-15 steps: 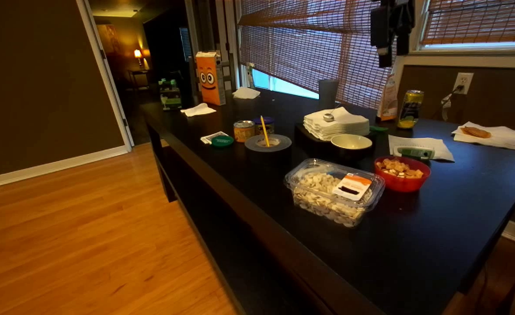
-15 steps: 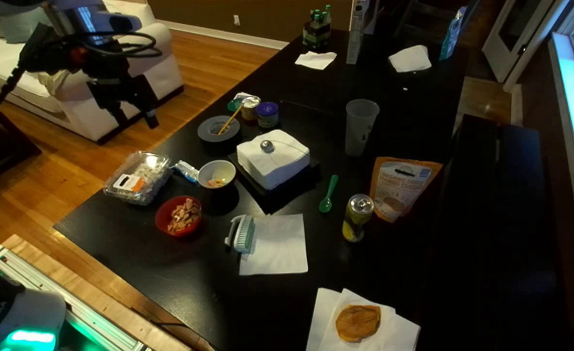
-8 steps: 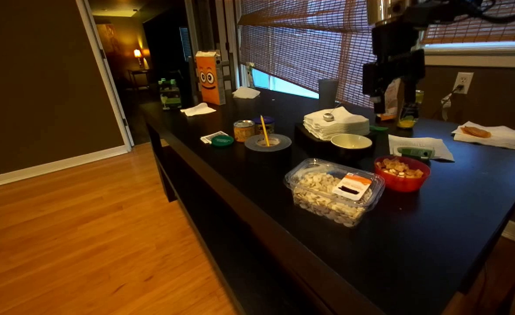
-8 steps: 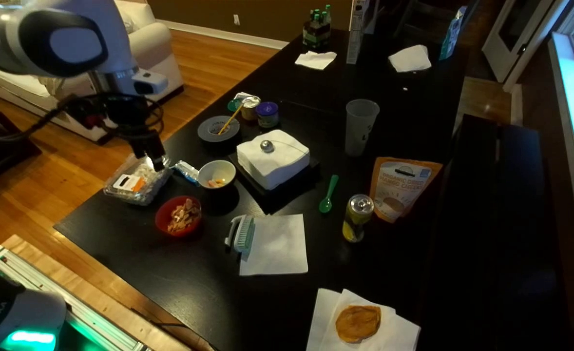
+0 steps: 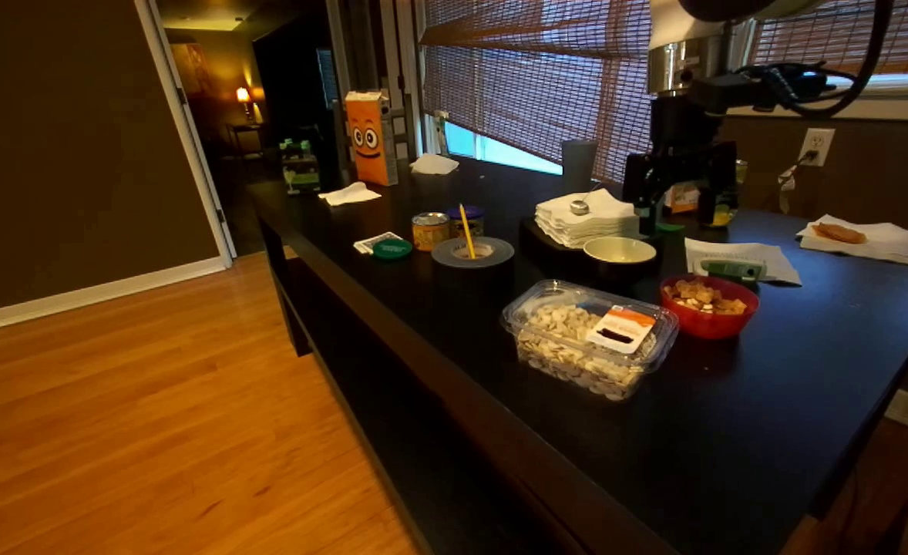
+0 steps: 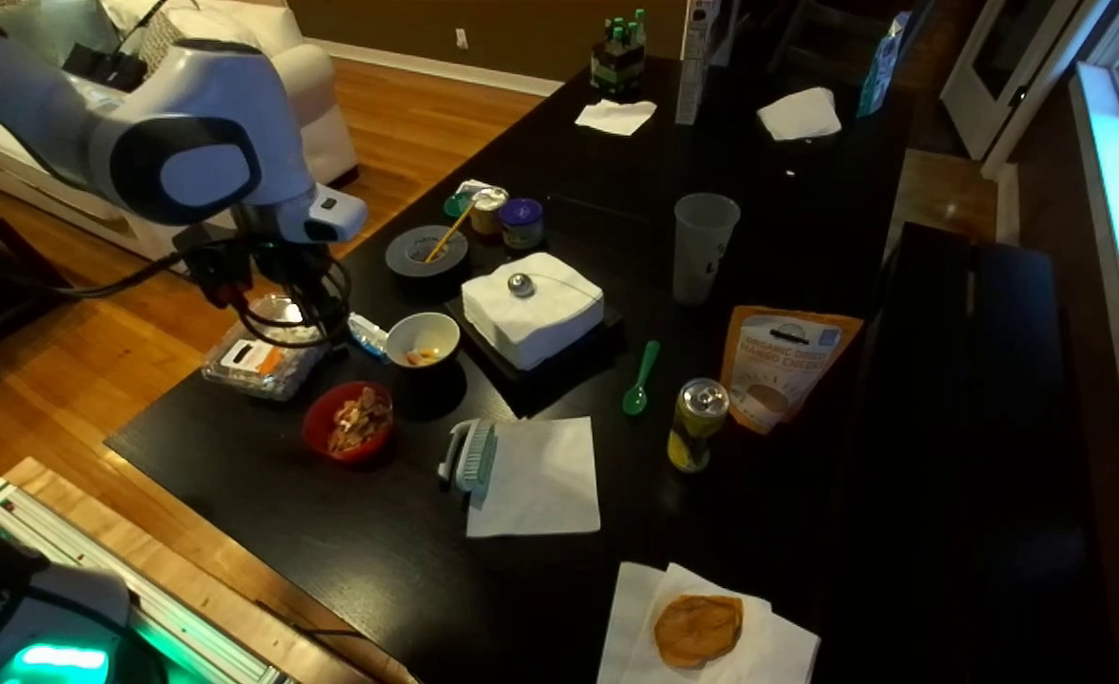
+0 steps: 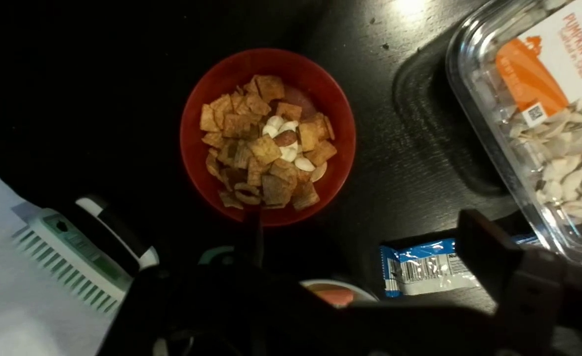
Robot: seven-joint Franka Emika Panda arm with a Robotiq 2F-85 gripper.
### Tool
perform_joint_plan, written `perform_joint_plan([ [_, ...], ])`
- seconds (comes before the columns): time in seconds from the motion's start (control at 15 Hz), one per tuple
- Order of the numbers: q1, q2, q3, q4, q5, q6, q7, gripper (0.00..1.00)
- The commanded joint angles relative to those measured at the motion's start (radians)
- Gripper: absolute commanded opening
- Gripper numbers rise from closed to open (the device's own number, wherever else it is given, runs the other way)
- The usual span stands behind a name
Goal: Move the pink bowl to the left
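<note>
The pink bowl, red with yellowish-brown cereal pieces inside, sits on the dark table in both exterior views point(image 5: 710, 327) point(image 6: 320, 432). In the wrist view the bowl point(image 7: 340, 148) lies at upper centre. My gripper point(image 5: 677, 222) is open and empty above the table, behind the bowl in that exterior view. In the wrist view my gripper's point(image 7: 362, 222) fingers stand wide apart; one fingertip overlaps the bowl's lower rim in the picture, and contact cannot be told. The arm and cables mostly hide the gripper in an exterior view point(image 6: 317, 318).
A clear container of pumpkin seeds point(image 5: 577, 370) stands beside the bowl. A white bowl point(image 6: 412, 328), a blue-white packet point(image 7: 424, 269) and a brush point(image 6: 472, 456) on a napkin point(image 6: 550, 484) are close. A napkin stack point(image 5: 593, 220) and a can point(image 6: 697, 427) stand further off.
The arm has come down from high up toward the table, near the bowls. The two fingers now show spread apart. The pink bowl and the other objects have not moved.
</note>
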State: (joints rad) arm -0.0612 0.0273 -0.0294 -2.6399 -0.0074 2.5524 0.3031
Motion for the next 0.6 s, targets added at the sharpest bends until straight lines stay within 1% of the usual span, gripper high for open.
perform_joint_plan([
  [0.0,0.008,0.000,-0.008,0.002,0.001,-0.002,-0.001,1.00],
  [0.07,0.008,0.003,-0.011,0.004,-0.016,0.010,0.053,1.00],
  [0.27,0.016,0.021,-0.006,-0.004,-0.035,0.069,0.129,1.00],
  [0.53,0.030,0.066,-0.007,-0.011,0.009,0.120,0.201,1.00],
])
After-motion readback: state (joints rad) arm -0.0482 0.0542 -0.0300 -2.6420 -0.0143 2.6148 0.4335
